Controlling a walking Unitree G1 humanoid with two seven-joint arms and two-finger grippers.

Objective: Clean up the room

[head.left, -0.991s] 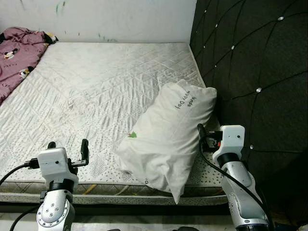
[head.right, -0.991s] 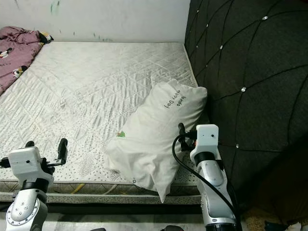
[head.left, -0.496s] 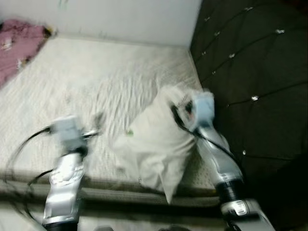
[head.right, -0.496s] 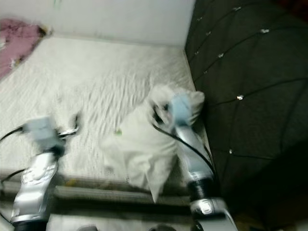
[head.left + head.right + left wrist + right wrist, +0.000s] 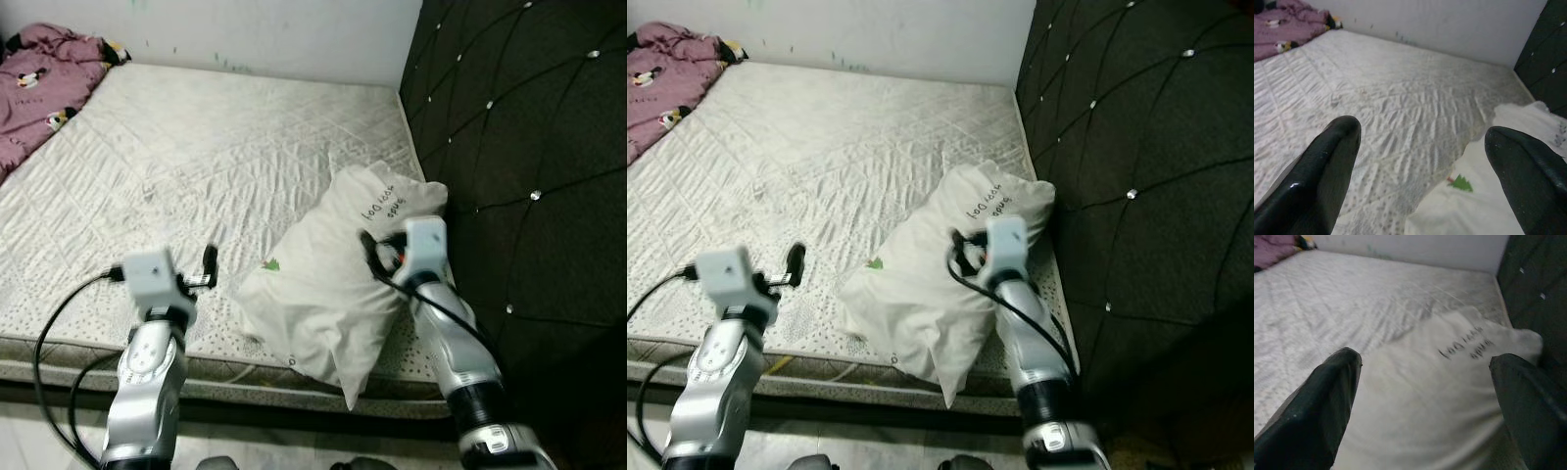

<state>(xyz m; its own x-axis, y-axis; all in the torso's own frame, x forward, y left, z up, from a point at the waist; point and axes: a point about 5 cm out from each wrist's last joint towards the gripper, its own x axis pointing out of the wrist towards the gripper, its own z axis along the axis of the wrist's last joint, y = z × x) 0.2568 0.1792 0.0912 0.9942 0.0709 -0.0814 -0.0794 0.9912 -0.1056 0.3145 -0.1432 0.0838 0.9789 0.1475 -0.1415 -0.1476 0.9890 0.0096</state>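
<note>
Lying on the mattress point(image 5: 196, 147) is a white pillow point(image 5: 333, 294), my landmark for all else. It sits at the mattress's near right corner, tilted, its far end close against the dark tufted headboard point(image 5: 529, 147) and its near corner hanging a little over the mattress edge. Dark lettering runs across its far end, and a small green tree mark shows on its left side.

My right gripper point(image 5: 1425, 396) hovers over the pillow, nearer its far end, with the fingers spread wide apart and nothing between them; in the right wrist view the pillow's lettered face lies between the two black fingers point(image 5: 1317, 406). In the head views that gripper point(image 5: 377, 250) sits above the pillow's right half, and I cannot tell whether it touches the cloth.

My left gripper point(image 5: 209, 266) is held over the mattress just to the left of the pillow, apart from it. Its jaws are also wide apart and empty; the left wrist view shows the quilted mattress between its fingers point(image 5: 1327, 166), with the pillow's edge and the green tree mark beside one of them.

Well away from the pillow, at the far left corner of the mattress, a maroon blanket point(image 5: 49, 73) with cartoon figures lies bunched against the white wall point(image 5: 245, 29).
</note>
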